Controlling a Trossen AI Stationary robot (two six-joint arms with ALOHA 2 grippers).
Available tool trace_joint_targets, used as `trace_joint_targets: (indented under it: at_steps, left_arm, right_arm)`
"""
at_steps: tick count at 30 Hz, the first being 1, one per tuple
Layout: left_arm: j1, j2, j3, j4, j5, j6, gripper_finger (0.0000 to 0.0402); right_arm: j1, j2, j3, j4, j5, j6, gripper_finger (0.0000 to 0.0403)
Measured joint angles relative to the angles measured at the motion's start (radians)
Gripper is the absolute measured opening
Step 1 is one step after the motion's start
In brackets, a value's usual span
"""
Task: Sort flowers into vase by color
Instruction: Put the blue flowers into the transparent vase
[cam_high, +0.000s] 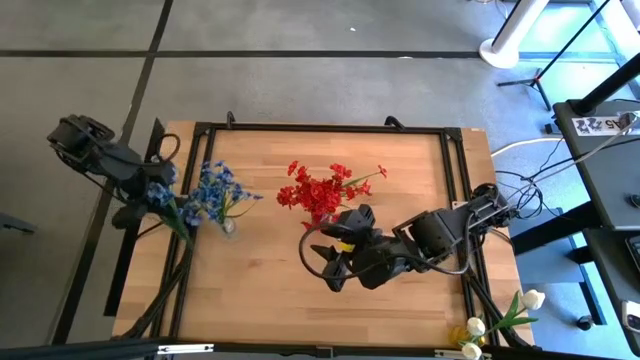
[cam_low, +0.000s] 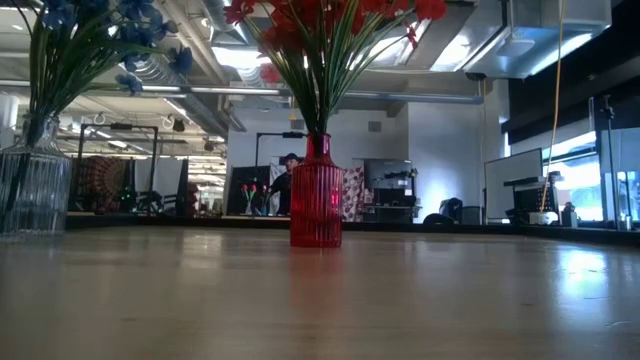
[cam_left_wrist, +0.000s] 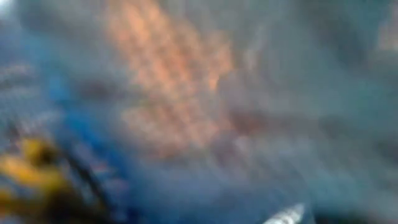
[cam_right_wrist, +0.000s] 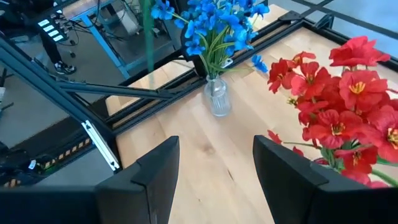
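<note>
Red flowers (cam_high: 322, 190) are in the red vase (cam_low: 316, 205) mid-table, blue flowers (cam_high: 212, 190) in the clear vase (cam_right_wrist: 218, 98) at about 9 o'clock from it. White ones (cam_high: 497, 322) stand in a yellow vase at the table's corner, approx 4 o'clock. My right gripper (cam_high: 322, 262) sits just at 6 o'clock of the red vase, fingers spread, holding nothing. Left gripper (cam_high: 160, 196) is w/ the blue bunch at the table edge; its fingers are shut, though wrist cam's a blur.

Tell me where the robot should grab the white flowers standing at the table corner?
Probably by the thin green stems of the white flowers, coming from above. The blooms are soft and spread out, while the stems lie bunched and narrow enough for the open right end effector, the nearer one.
</note>
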Motion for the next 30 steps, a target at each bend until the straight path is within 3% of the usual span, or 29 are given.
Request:
trace_joint_targets:
  at_steps: [6, 14, 20, 23, 30]
  left_arm:
    - [-0.001, -0.080, -0.071, -0.001, -0.208, 0.010, 0.0002]
    - [-0.001, -0.127, -0.071, 0.000, -0.365, 0.166, 0.0002]
    - [0.015, -0.137, -0.072, 0.002, -0.371, 0.220, 0.0002]
    - [0.027, -0.149, -0.071, -0.001, -0.362, 0.163, 0.0002]
    - [0.027, -0.096, -0.032, 0.003, -0.135, -0.101, 0.0002]
  right_arm:
    - [-0.003, 0.010, 0.000, -0.010, -0.007, -0.043, 0.0204]
    - [-0.007, 0.010, 0.000, -0.011, -0.030, -0.069, 0.0204]
    - [-0.007, 0.010, 0.000, -0.016, -0.105, -0.071, 0.0204]
    - [-0.007, 0.010, 0.000, -0.015, -0.106, -0.074, 0.0204]
    - [-0.022, 0.010, 0.000, 0.105, -0.106, -0.244, 0.0204]
